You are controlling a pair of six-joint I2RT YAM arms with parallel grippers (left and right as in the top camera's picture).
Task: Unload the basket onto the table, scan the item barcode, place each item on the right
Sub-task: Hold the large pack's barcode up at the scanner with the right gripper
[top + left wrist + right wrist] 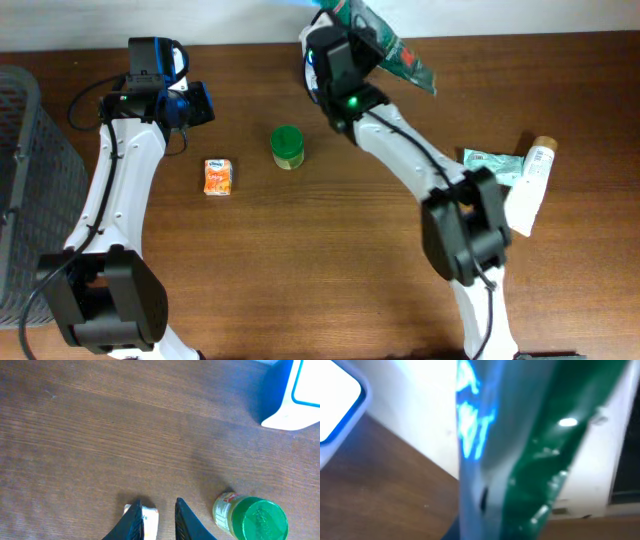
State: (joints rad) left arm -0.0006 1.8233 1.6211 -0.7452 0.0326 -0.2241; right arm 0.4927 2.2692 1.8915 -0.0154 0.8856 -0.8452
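Gleaming, perhaps foil, a crinkled green pouch (pixel 405 55) fills the right pincer (pixel 352 25).

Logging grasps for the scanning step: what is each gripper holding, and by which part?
Right gripper holds the green packet by one end, exact spot hidden. Left gripper holds nothing.

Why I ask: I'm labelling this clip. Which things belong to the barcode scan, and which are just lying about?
Job in hand: green pouch, gripped by the right gripper; white-and-blue device, likely the scanner.
Lying about: orange carton, green-lidded jar, green packet, white tube, mesh basket.
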